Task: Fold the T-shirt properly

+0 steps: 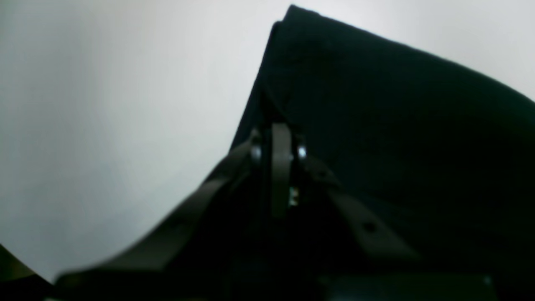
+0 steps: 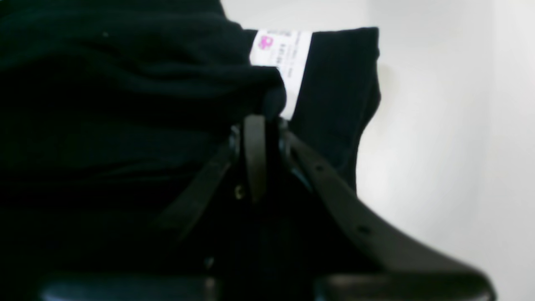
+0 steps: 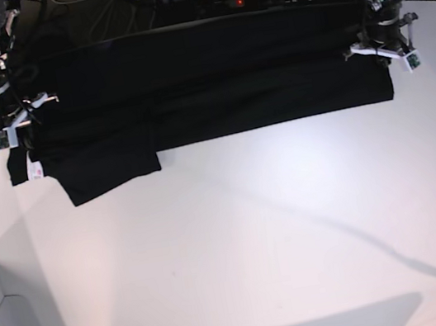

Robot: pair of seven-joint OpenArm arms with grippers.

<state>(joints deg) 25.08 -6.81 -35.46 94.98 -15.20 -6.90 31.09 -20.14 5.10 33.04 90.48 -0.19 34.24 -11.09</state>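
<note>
T-shirt (image 3: pixel 212 80), large black cloth, stretched along white bench (image 3: pixel 238 235) far edge; left hand (image 1: pixel 279 125) and right hand (image 2: pixel 261 119) each clamped on its corners; white label (image 2: pixel 281 52) showing.

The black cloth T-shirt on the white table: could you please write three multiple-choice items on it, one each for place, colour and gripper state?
1. Where does the black cloth T-shirt lie on the white table?
A. along the far edge
B. in the middle
C. at the near edge

2. What colour is the small label on the shirt?
A. yellow
B. white
C. green

3. How do the jaws of the left gripper and the right gripper stand?
A. both wide open above the cloth
B. one open, one shut
C. both shut on the cloth

Answers: 1 A, as the base view shows the shirt stretched across the table's far side between the arms. 2 B, as the right wrist view shows a white tag with a small pink mark. 3 C, as each wrist view shows jaws closed together with black fabric pinched at their tips.
</note>
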